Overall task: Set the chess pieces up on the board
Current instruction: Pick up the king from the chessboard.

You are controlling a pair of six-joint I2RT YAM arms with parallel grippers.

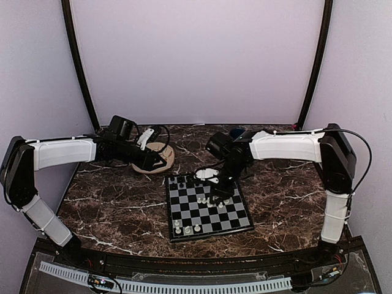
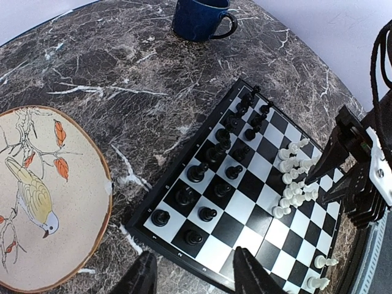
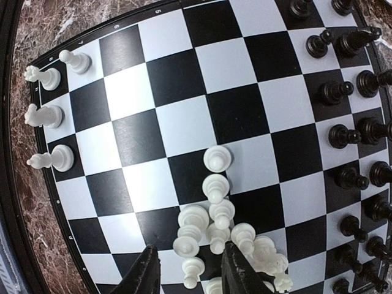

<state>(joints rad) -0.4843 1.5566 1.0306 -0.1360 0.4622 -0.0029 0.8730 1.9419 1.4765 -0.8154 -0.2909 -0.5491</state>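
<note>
Left arm: your left arm (image 1: 61, 152) reaches from its base at the near left across the dark marbled bench (image 1: 116, 208), forearm level, wrist over the round beige plate with a painted bird (image 2: 79, 184).
Left pincer: the left pincer (image 2: 196, 275) hangs above the bench between the plate and the board's corner. Its jaws are partly apart, with nothing between them and nothing touched.
Right arm: your right arm (image 1: 285, 147) rises from the near right, bends back toward the middle and tips its wrist steeply down over the board.
Right pincer: the right pincer (image 3: 191, 251) stands low over the middle of the board. Its jaws are apart and straddle a huddle of cream-white chess pieces (image 3: 217, 214). You see gaps on both sides of the pieces, so nothing is gripped. Whether a fingertip (image 3: 236, 263) brushes one, you cannot tell.
Board: the small black-and-light-grey chequered chessboard with a black rim (image 1: 211, 234) lies flat mid-bench, just beside the plate.
Black chess pieces: the black chess pieces (image 3: 349, 135) stand in two rows along the board's far edge.
Other white pieces: four white pieces (image 3: 49, 113) stand apart at the near edge, well away from the huddle.
Mug: a dark blue mug (image 2: 199, 18) sits on the bench beyond the board.
</note>
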